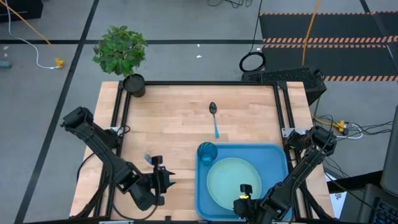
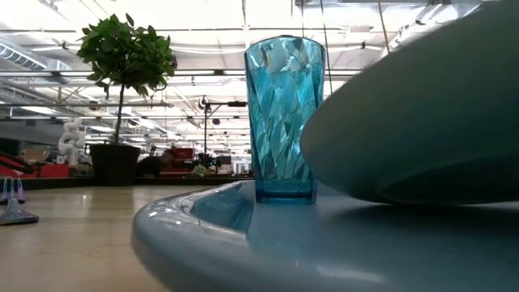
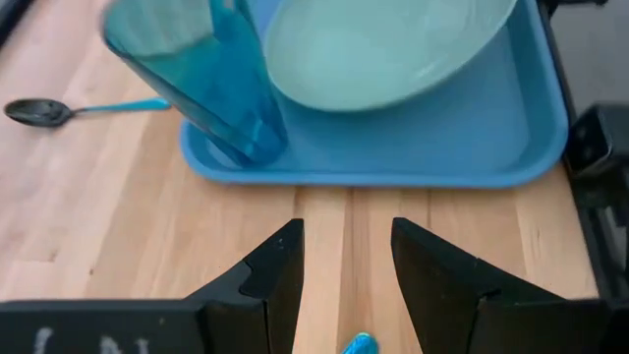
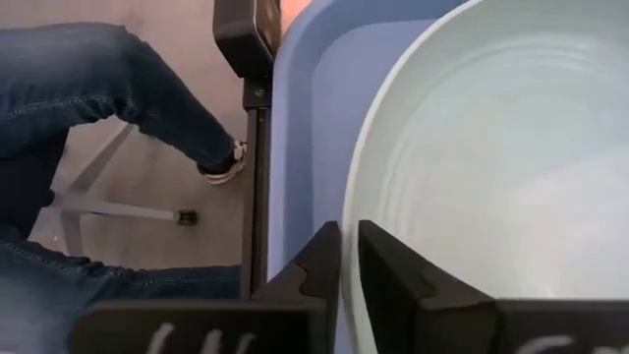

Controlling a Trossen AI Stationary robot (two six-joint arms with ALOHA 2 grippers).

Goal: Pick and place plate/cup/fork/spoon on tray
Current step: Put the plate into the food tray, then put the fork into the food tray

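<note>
The bright blue tray (image 1: 277,155) lies at the table's near right. The mint-green plate (image 1: 227,177) is in it, and the teal cup (image 1: 207,151) stands upright in its far left corner, also in the low view (image 2: 284,122). The spoon (image 1: 214,117) lies on the wood beyond the tray. The fork (image 1: 149,159) lies on the wood left of the tray, close by my left gripper (image 1: 166,180). That gripper is open and points toward the tray (image 3: 393,162), and a blue tip (image 3: 359,344) shows between its fingers. My right gripper (image 1: 244,190) is at the plate's near edge, shut on its rim. My right gripper holds the plate's near rim (image 4: 350,231) between its two fingers, one finger (image 4: 314,265) outside the plate and one (image 4: 393,270) over its inner side. It comes from the table's right side, slanting down. The plate's underside (image 2: 422,154) sits low over the tray. Its near rim is lifted.
A black pot with a green plant (image 1: 134,84) stands at the table's far left corner. A person's legs in jeans (image 4: 108,88) show beyond the table's edge in the right wrist view. Bare wood (image 1: 168,118) lies between the plant, the spoon and the fork.
</note>
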